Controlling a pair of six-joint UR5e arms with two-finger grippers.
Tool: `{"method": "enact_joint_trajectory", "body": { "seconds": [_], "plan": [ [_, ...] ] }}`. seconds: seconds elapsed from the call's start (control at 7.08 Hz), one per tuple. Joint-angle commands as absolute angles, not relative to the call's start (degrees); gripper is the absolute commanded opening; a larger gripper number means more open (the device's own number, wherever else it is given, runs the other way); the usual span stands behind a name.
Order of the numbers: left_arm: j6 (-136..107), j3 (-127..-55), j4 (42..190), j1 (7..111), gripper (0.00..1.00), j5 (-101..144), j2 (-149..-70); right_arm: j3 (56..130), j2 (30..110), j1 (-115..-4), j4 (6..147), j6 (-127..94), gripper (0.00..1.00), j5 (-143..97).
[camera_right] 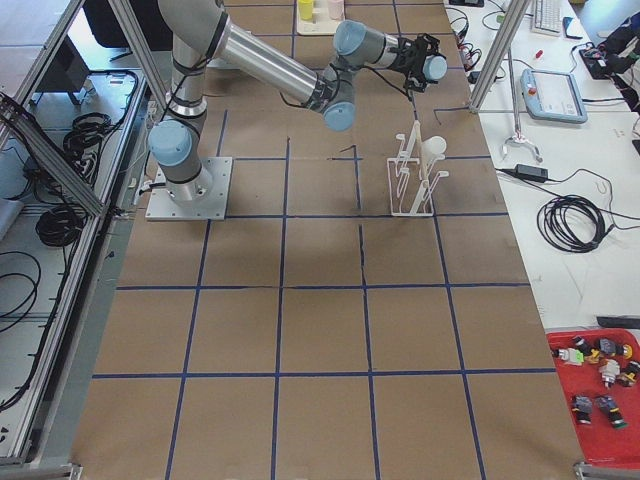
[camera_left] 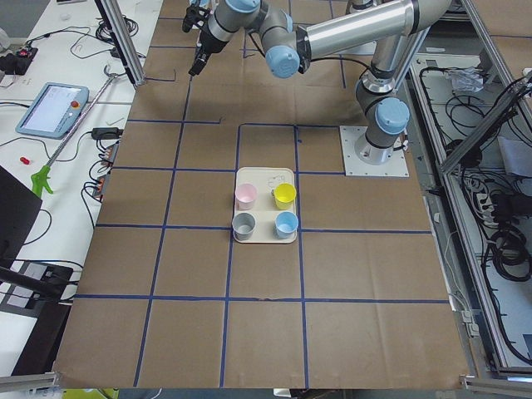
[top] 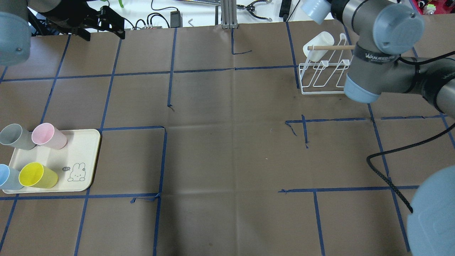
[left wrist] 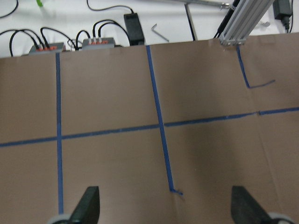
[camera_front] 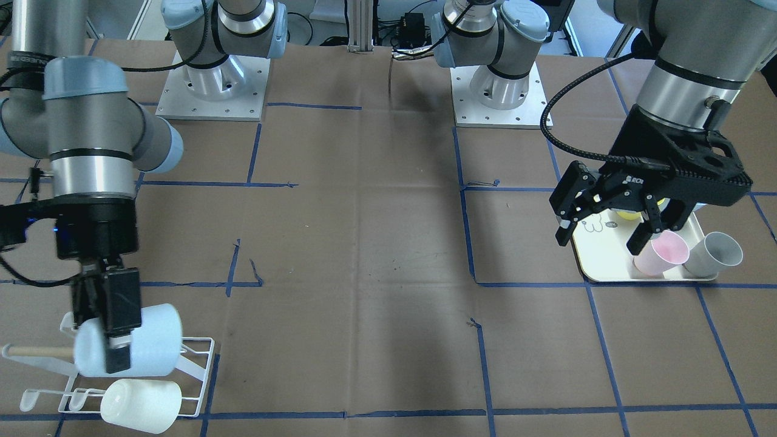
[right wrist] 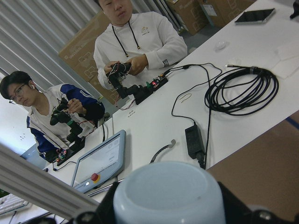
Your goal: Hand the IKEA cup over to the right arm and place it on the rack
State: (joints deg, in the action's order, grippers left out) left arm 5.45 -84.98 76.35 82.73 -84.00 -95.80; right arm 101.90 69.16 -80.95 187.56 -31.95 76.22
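Note:
My right gripper [camera_front: 104,345] is shut on a pale-blue IKEA cup [camera_front: 156,341], held on its side just above the white wire rack [camera_front: 203,363] with its wooden dowel [camera_front: 36,351]. The cup fills the bottom of the right wrist view [right wrist: 169,196] and shows at the top of the overhead view [top: 314,9]. A white cup [camera_front: 141,405] hangs on the rack's front row. My left gripper [camera_front: 601,241] is open and empty, high above the table; its fingers [left wrist: 89,206] show bare paper between them.
A cream tray [top: 81,156] at the left holds pink [top: 48,136], grey [top: 13,137], yellow [top: 37,175] and blue [top: 7,177] cups. Two operators [right wrist: 135,42] sit beyond the table's far edge, with cables and a tablet there.

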Motion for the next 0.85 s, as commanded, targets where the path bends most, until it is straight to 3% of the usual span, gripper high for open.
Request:
{"method": "enact_joint_trajectory", "body": {
  "seconds": [0.0, 0.28, 0.71],
  "plan": [
    [-3.67, -83.32, 88.67, 85.41, 0.99, -85.69, -95.45, 97.76, 65.59, -76.74, 188.17, -14.04, 0.06, 75.94],
    [-4.57, -86.29, 87.28, 89.55, 0.99, -92.61, -95.45, 94.58, 59.0, -75.42, 198.14, -5.39, 0.06, 73.85],
    [-2.03, -86.75, 86.66, 88.95, 0.99, -91.76, -94.66, 95.0, 55.46, -70.58, 199.51, -2.73, 0.07, 66.45]
  ]
}}
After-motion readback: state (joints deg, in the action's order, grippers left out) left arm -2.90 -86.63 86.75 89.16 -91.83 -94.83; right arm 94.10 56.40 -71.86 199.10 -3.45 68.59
